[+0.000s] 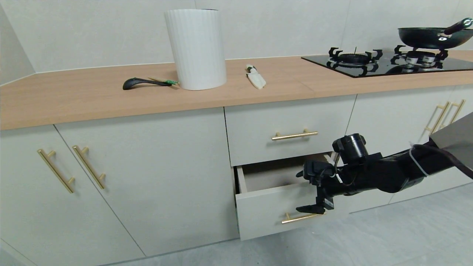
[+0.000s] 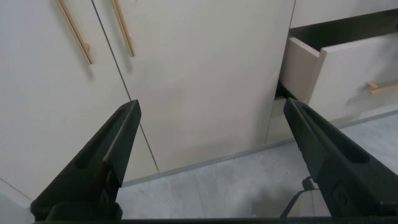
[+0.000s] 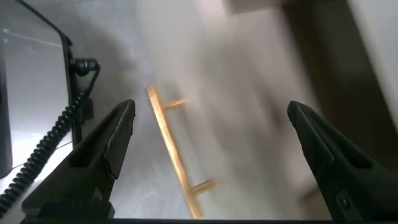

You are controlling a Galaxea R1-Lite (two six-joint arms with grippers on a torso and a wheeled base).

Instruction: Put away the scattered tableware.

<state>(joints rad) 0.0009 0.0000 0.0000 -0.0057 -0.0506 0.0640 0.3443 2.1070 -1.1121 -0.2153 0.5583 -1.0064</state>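
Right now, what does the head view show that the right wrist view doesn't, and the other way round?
Head view: the countertop with a black ladle, a white ribbed canister and a white utensil, plus a pan on the stove.
Right wrist view: a coiled black cable.
Both: the open right hand at the gold handle of the pulled-out lower drawer.

The right gripper (image 3: 209,107) is hovering with its fingers (image 3: 102,152) spread wide, framing the blurred drawer front's (image 3: 255,74) gold handle (image 3: 174,155); a coiled black cable (image 3: 53,140) is hanging beside them.
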